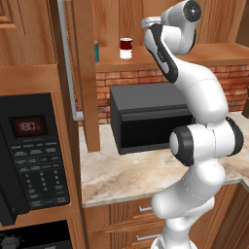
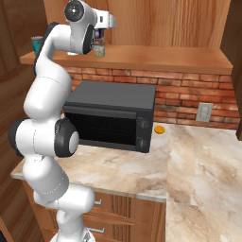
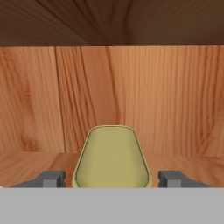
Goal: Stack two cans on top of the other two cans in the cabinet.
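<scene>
The cabinet shelf (image 2: 156, 57) runs across the top of both base views. In the hand view my gripper (image 3: 112, 178) is open. Its fingertips (image 3: 52, 178) stand a little apart on either side of the yellow top of the dark blue can (image 3: 112, 157). In the right base view that dark blue can (image 2: 99, 34) stands on the greenish-beige can (image 2: 99, 48), right under my hand (image 2: 107, 21). The red-and-white can (image 1: 126, 48) stands alone on the shelf. The teal can (image 1: 96, 51) (image 2: 36, 44) is at the shelf's left end, half behind the door in the left base view.
The open cabinet door (image 1: 85, 73) with its silver bar handle (image 1: 68, 68) hangs left of the shelf. A black microwave box (image 2: 111, 116) sits on the marble counter (image 2: 198, 160) below. A small orange thing (image 2: 159, 129) lies beside it. The plank back (image 3: 131, 96) is close ahead.
</scene>
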You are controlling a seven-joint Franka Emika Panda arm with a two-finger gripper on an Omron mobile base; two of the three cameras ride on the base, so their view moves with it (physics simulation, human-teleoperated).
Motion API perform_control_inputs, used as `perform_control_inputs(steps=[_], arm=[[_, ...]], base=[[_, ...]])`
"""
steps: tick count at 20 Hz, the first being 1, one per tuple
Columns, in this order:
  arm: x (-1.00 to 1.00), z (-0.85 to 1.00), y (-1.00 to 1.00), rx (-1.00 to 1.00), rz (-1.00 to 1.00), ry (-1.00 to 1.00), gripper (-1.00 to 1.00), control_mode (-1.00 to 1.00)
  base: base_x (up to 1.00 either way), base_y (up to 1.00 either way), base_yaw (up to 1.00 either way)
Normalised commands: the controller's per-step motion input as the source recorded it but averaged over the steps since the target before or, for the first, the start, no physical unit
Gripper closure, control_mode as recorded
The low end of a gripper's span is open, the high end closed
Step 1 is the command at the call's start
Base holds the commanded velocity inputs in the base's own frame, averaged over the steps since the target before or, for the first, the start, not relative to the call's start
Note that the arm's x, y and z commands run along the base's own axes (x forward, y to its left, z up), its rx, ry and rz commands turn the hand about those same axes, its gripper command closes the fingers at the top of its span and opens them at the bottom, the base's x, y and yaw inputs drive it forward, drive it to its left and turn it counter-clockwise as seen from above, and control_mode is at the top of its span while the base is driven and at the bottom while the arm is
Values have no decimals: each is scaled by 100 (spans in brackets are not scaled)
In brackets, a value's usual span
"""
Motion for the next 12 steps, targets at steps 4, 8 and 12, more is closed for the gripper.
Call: perform_control_inputs(steps=[4,8,12], arm=[[0,0,0,0,0,0,-100,-100],[0,0,0,0,0,0,-100,-100],[0,0,0,0,0,0,-100,-100]], base=[[0,0,0],[0,0,0],[0,0,0]])
